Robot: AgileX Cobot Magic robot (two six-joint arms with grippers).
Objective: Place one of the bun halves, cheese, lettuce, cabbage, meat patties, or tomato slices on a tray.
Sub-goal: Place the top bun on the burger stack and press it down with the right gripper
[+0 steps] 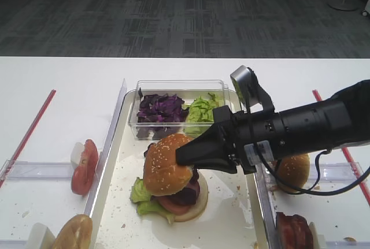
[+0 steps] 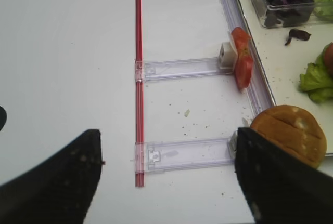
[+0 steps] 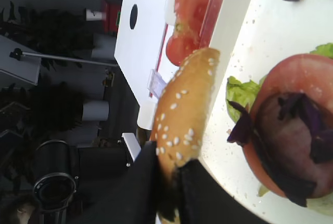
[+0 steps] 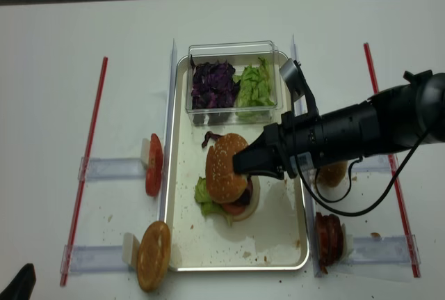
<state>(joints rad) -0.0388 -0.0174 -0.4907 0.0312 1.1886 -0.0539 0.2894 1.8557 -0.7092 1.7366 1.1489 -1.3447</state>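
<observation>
Exterior high: right gripper [image 1: 184, 158] clamped on sesame bun top [image 1: 168, 164], held tilted over the stack of bun bottom, lettuce [image 1: 145, 198], tomato and cabbage on the tray [image 1: 228, 220]. Not yet released; only the drop seems left.

Right wrist: jaws pinching the bun edge, stack just beside.

Left wrist: left gripper [image 2: 166, 169] spread wide, empty, over bare table [image 2: 67, 52].

Realsense: bun top above stack, mid-tray.

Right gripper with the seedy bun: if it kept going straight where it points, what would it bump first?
Can't say whether the tray left rim, the tomato slice or the table beyond them; the right gripper height is unclear.
</observation>
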